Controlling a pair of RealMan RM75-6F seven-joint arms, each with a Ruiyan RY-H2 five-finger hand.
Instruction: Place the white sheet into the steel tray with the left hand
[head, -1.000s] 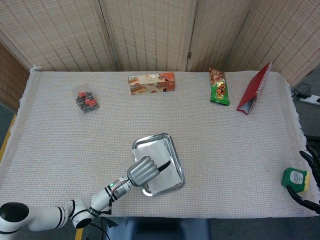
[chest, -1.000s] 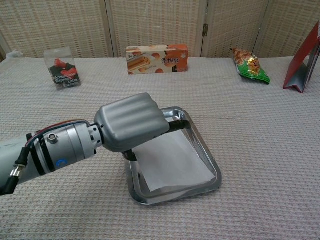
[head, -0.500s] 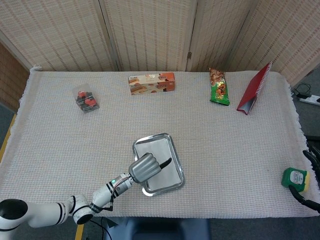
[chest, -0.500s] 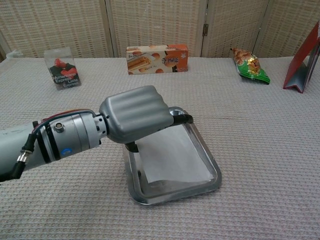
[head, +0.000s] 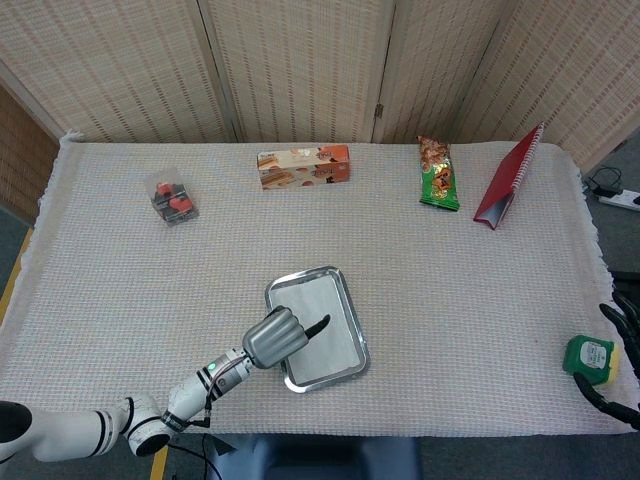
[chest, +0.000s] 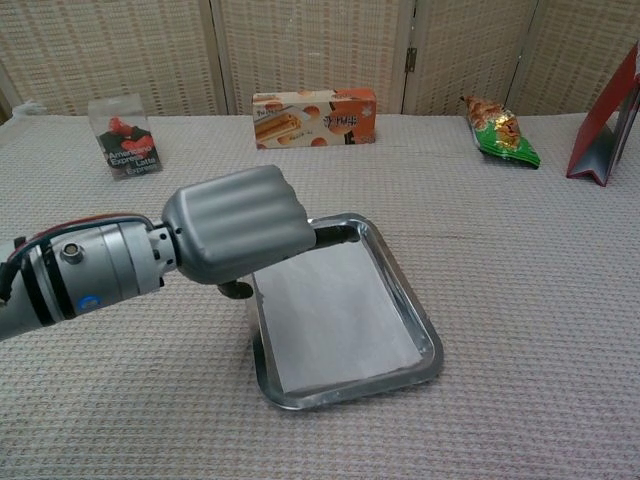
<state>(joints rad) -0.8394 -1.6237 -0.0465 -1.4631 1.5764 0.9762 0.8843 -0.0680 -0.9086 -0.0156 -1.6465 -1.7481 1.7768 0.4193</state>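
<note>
The white sheet (head: 327, 332) (chest: 330, 315) lies flat inside the steel tray (head: 357, 320) (chest: 408, 292) near the table's front edge. My left hand (head: 272, 338) (chest: 235, 240) hovers over the tray's left rim, back toward the chest camera. One dark fingertip (chest: 336, 235) reaches over the sheet's far corner, and nothing shows in the hand's grasp. My right hand (head: 622, 325) shows only as dark spread fingers at the far right edge of the head view, holding nothing.
Along the back stand a clear box of red items (head: 173, 198) (chest: 125, 137), a biscuit box (head: 303, 166) (chest: 314, 117), a green snack bag (head: 439, 175) (chest: 500, 130) and a red notebook (head: 508, 178) (chest: 605, 125). A green tape measure (head: 590, 357) lies beside my right hand.
The left hand has drawn back to the left off the tray's middle. The sheet, lifted at its left side before, now lies flat in the tray.
</note>
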